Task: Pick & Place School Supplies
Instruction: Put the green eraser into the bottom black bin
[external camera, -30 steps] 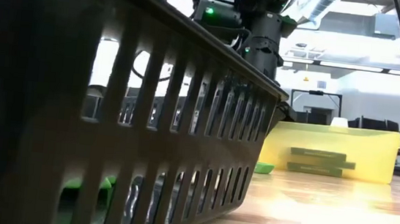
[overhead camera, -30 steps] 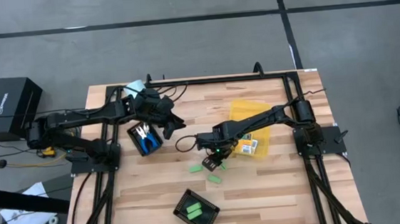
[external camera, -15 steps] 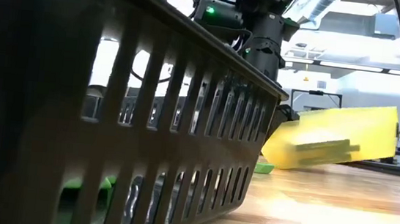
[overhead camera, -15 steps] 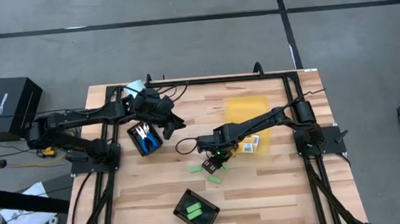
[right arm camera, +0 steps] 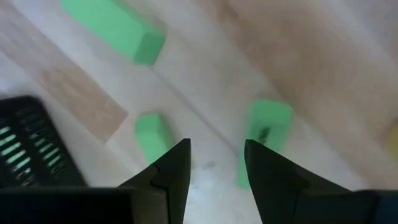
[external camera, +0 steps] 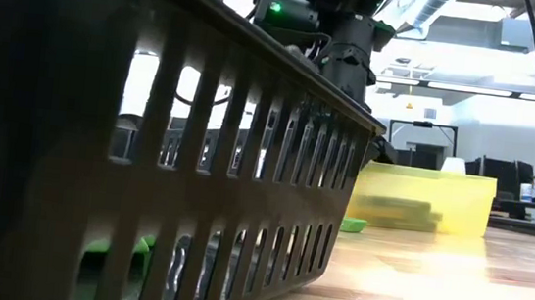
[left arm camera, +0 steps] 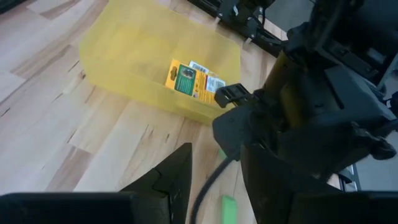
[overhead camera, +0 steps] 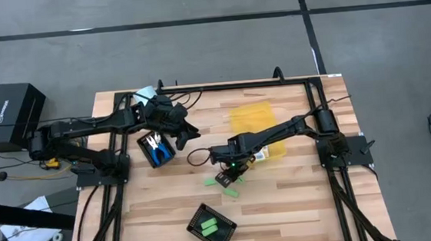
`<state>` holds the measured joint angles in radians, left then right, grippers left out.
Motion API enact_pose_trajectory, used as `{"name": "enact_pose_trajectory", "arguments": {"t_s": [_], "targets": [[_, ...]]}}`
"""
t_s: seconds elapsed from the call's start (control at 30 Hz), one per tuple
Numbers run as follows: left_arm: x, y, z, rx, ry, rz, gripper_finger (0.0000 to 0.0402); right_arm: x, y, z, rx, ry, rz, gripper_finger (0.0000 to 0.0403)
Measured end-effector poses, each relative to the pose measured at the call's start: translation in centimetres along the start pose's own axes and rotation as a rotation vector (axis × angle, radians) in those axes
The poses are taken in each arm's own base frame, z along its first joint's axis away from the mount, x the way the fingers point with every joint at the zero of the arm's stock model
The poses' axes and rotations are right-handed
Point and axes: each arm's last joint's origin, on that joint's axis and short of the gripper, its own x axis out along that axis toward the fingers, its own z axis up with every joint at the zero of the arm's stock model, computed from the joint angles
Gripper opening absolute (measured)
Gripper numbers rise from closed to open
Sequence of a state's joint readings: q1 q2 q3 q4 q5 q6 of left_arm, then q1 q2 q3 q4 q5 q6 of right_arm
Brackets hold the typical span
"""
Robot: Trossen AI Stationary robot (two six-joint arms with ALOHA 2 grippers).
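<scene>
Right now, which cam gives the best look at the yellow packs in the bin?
Left wrist view: the yellow packs lie inside the translucent yellow bin, labels facing the camera. High view shows the bin with the packs mostly hidden under the right arm. Low view shows only dark shapes through the bin wall. Right wrist view misses them.

This is a robotics lab or test hall, not a home. In the centre of the high view a wooden table (overhead camera: 284, 207) carries a black metal frame, and around it lies bare grey concrete floor (overhead camera: 194, 45) crossed by dark tape lines. A black equipment box (overhead camera: 13, 113) with trailing cables stands at the left edge. In the low view, the upper right shows white ceiling ducting (external camera: 429, 3) and strip lighting, and farther back at mid right stand a black frame rig (external camera: 424, 140) and desks with monitors (external camera: 506, 175).
</scene>
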<state>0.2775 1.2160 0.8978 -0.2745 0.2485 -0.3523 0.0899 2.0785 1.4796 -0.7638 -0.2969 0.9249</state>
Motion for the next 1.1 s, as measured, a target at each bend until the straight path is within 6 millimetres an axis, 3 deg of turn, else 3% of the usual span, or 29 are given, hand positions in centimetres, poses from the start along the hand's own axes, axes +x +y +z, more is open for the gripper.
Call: {"name": "enact_pose_trajectory", "arguments": {"t_s": [0.17,0.3,0.4,0.5,0.63,0.83,1.1], "targets": [[0.0,0.0,0.0,0.002,-0.002,-0.001,0.0131,-0.3,0.7,-0.9,-0.002,0.038,0.027,0.0147],[0.0,0.0,0.1,0.011,-0.009,-0.003,0.0131,-3.6,1.8,-1.1,-0.029,-0.072,0.049,0.0148],[0.0,0.0,0.1,0.011,-0.013,-0.005,0.0131,-6.6,1.5,-1.0,-0.004,-0.177,0.045,0.0148],[0.0,-0.1,0.2,0.006,-0.020,-0.006,0.0131,-8.1,0.6,-1.9,0.053,-0.197,-0.044,0.0149],[0.0,-0.1,0.3,0.008,-0.028,-0.010,0.0131,-6.6,0.6,-5.2,0.119,-0.131,-0.118,0.0151],[0.0,-0.1,0.3,0.013,-0.034,-0.012,0.0131,-2.6,3.5,-9.1,0.245,-0.082,0.078,0.0152],[0.0,-0.1,0.2,0.022,-0.022,-0.019,0.0131,1.3,3.4,-8.7,0.425,-0.100,0.037,0.0148]]}}
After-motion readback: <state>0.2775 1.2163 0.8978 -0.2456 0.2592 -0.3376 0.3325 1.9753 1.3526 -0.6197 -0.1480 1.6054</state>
